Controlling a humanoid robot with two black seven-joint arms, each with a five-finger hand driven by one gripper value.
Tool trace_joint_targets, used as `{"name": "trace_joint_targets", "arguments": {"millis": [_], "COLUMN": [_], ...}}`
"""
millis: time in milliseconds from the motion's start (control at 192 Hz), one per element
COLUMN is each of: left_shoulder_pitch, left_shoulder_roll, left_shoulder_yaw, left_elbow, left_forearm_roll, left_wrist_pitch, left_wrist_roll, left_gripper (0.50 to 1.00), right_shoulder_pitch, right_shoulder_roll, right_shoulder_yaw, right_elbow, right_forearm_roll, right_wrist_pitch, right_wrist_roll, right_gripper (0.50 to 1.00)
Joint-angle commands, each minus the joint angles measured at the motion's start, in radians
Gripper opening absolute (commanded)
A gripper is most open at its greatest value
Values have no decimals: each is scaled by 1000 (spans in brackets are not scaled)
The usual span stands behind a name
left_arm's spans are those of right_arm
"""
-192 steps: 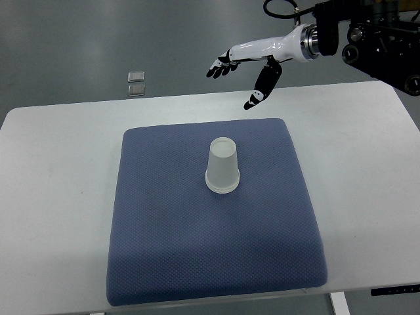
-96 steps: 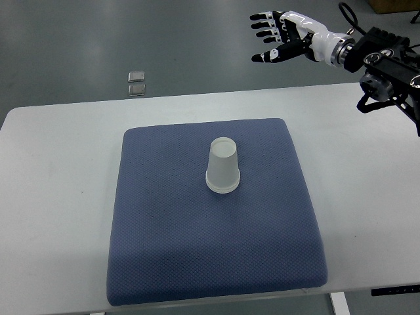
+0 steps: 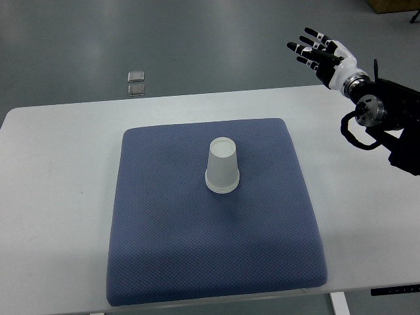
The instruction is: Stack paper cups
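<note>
A white paper cup stack point(image 3: 222, 167) stands upside down near the middle of the blue pad point(image 3: 157, 230). My right hand point(image 3: 317, 50) is raised far off at the upper right, beyond the table's back edge, with its black-tipped fingers spread and nothing in them. It is well apart from the cups. The left arm does not show.
The blue pad lies on a white table point(image 3: 52, 197). Two small square tiles point(image 3: 136, 83) lie on the grey floor behind the table at the left. The right arm's dark forearm point(image 3: 394, 118) hangs over the table's right end.
My right hand has drawn back to the right and away from the pad, turning palm-out with fingers spread. The cups have not moved.
</note>
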Motion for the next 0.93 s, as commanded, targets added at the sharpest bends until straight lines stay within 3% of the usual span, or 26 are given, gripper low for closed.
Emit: {"name": "trace_joint_targets", "arguments": {"millis": [0, 265, 562, 921], "left_shoulder_pitch": [-1, 1, 1, 1], "left_shoulder_roll": [0, 0, 0, 0], "left_shoulder_yaw": [1, 1, 1, -1], "left_elbow": [0, 0, 0, 0], "left_forearm_roll": [0, 0, 0, 0], "left_wrist_pitch": [0, 0, 0, 0], "left_wrist_roll": [0, 0, 0, 0], "left_gripper": [1000, 1000, 1000, 1000], "right_shoulder_pitch": [-44, -84, -77, -82], "right_shoulder_roll": [19, 60, 65, 80], "right_shoulder_yaw": [55, 106, 107, 107], "right_elbow": [3, 3, 4, 3], "right_forearm_roll": [31, 9, -110, -132], "right_wrist_pitch": [-1, 8, 46, 43], "right_wrist_roll": [0, 18, 107, 112], "right_gripper": [897, 913, 913, 913]}}
